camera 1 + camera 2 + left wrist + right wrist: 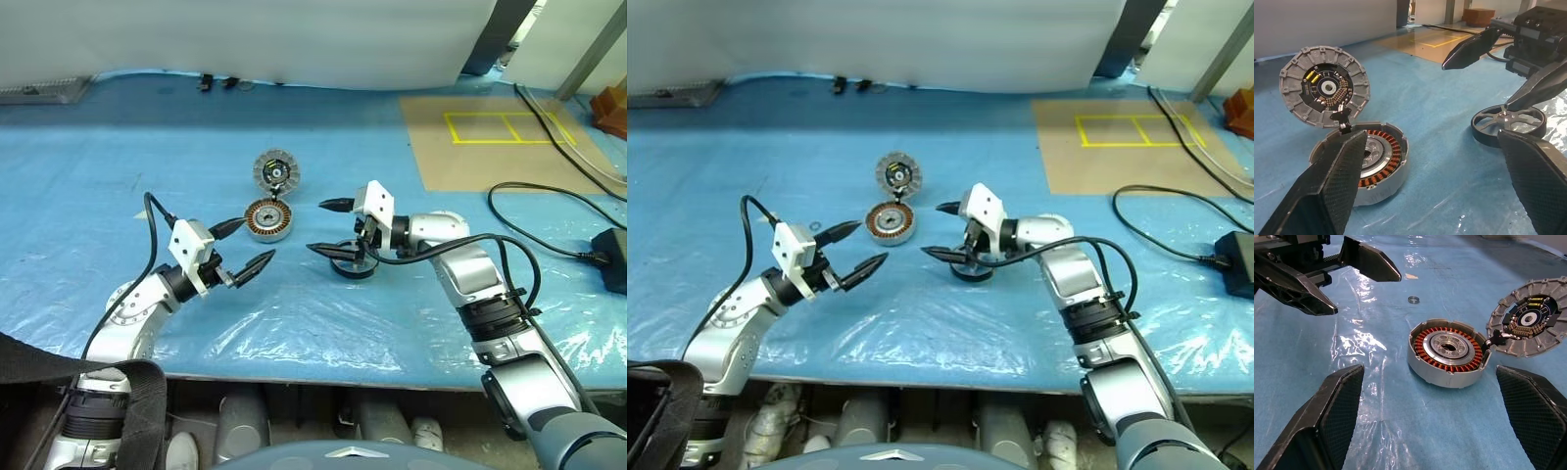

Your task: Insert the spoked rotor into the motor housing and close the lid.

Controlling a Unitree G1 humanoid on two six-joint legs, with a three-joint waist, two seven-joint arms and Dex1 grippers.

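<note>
The motor housing (268, 219), a silver cup with copper windings (1447, 350), sits mid-table on the blue sheet. Its lid (275, 171) stands tilted up at the housing's far rim, its yellow-black centre facing me (1325, 87). The spoked rotor (353, 264) lies flat on the sheet to the right of the housing (1508, 125). My right gripper (318, 226) is open, hovering just above the rotor and pointing left toward the housing. It holds nothing. My left gripper (252, 243) is open and empty, just left of and nearer than the housing.
A small metal ring (1413, 299) lies on the sheet near the left gripper. A brown mat with yellow tape (490, 137) is at the back right. Black cables (549, 206) and a black box (612, 259) lie at the right. The table's front edge runs just below both arms.
</note>
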